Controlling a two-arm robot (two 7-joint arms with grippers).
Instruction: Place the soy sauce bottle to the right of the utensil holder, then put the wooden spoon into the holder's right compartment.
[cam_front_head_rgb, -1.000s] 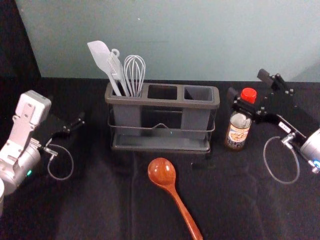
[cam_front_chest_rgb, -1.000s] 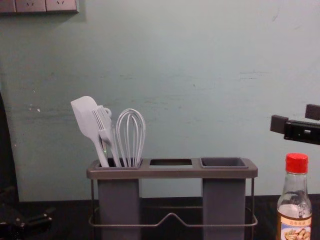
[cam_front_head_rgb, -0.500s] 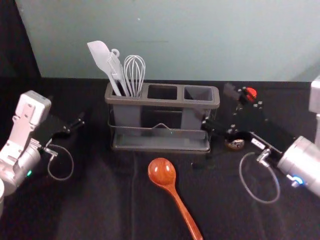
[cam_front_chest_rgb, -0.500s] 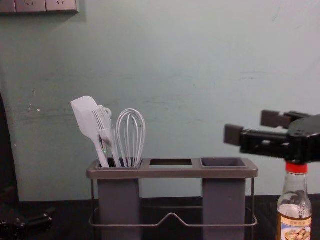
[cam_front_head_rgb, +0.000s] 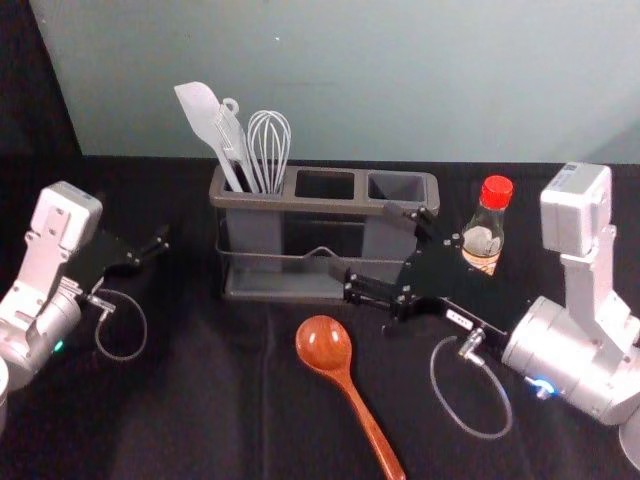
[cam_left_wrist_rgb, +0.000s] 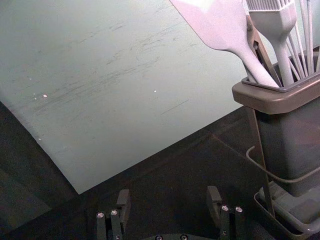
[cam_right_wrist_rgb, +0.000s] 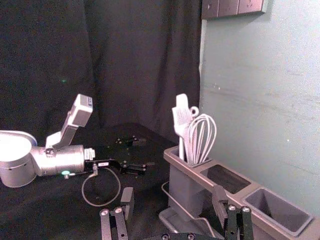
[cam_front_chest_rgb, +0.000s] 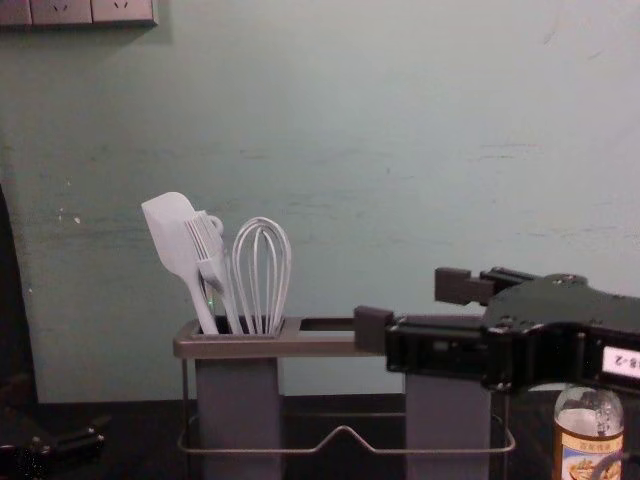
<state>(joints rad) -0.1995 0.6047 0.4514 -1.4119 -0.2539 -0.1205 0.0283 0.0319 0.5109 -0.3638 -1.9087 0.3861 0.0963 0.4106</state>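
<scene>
My right gripper (cam_front_head_rgb: 366, 248) is open and empty in the head view, in front of the holder's right part; its fingers stand apart in the right wrist view (cam_right_wrist_rgb: 172, 202). The soy sauce bottle (cam_front_head_rgb: 487, 222), red-capped, stands upright to the right of the utensil holder (cam_front_head_rgb: 260, 202), partly behind the right arm. The wooden spoon (cam_front_head_rgb: 324, 345) lies on the table in front of the holder, bowl toward it. My left gripper (cam_front_head_rgb: 150, 250) is parked at the left, open in the left wrist view (cam_left_wrist_rgb: 169, 202). The holder's right compartment (cam_right_wrist_rgb: 277, 210) is empty.
A white spatula (cam_front_chest_rgb: 178, 240), a brush (cam_front_chest_rgb: 212, 255) and a whisk (cam_front_chest_rgb: 262, 275) stand in the holder's left compartment. The black cloth-covered table (cam_front_head_rgb: 200, 400) extends in front of the holder. A wall (cam_front_chest_rgb: 400, 150) rises behind.
My right gripper has swept left and toward the table's front, from near the bottle to in front of the holder's right part, staying open. The bottle, spoon and left arm have not moved.
</scene>
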